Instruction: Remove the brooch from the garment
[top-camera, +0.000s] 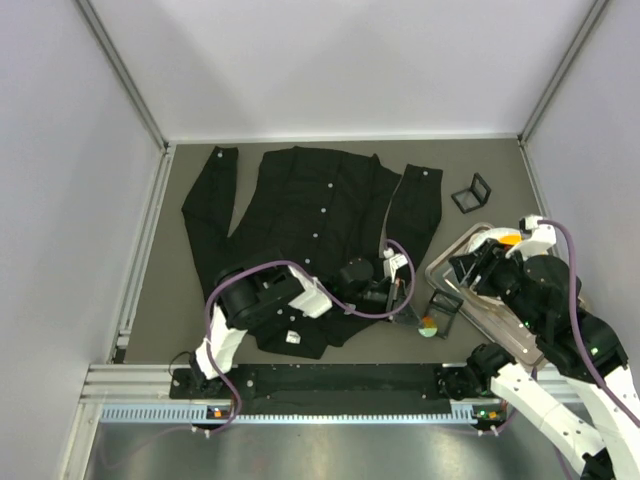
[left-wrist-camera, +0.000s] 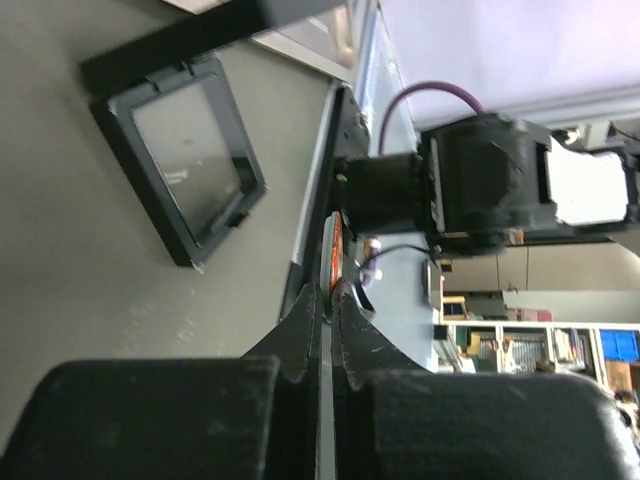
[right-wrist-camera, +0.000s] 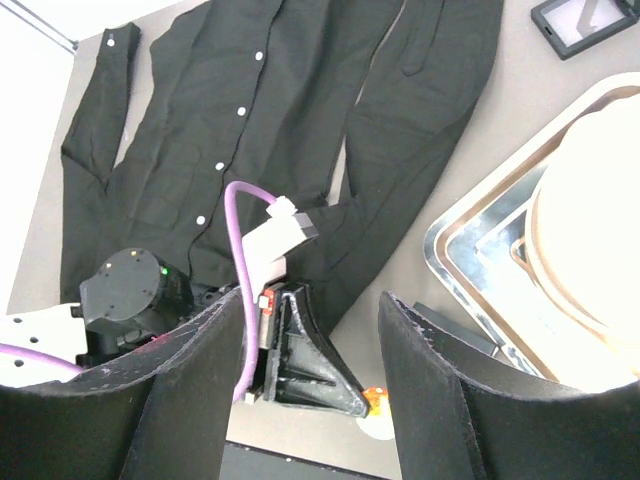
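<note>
Black woven cloth, matte and faintly creased: the garment (top-camera: 300, 220) is lying flat on the grey-olive surface (top-camera: 480, 160), filling the centre of the overhead view. Its long axis is running from the upper centre down toward the lower left, traced by a row of small white buttons (top-camera: 322, 211). Both sleeves are pointing toward the top of the frame, and the end bearing a small white tag (top-camera: 292, 338) is facing the bottom edge. The left pincer (top-camera: 408, 305) is sitting low, just right of the garment's lower edge, its dark wedge-shaped fingers (left-wrist-camera: 300, 330) clenched tip to tip. A small round brooch (top-camera: 428, 327), orange and teal, is being held up off the cloth between those tips. The right pincer (right-wrist-camera: 312, 320) is hovering released, jaws spread wide, over a shiny round-cornered metal tray (top-camera: 438, 262). Two square black boxes are lying nearby: one (top-camera: 470, 193) at upper right, another (top-camera: 445, 303) just beside the brooch.
</note>
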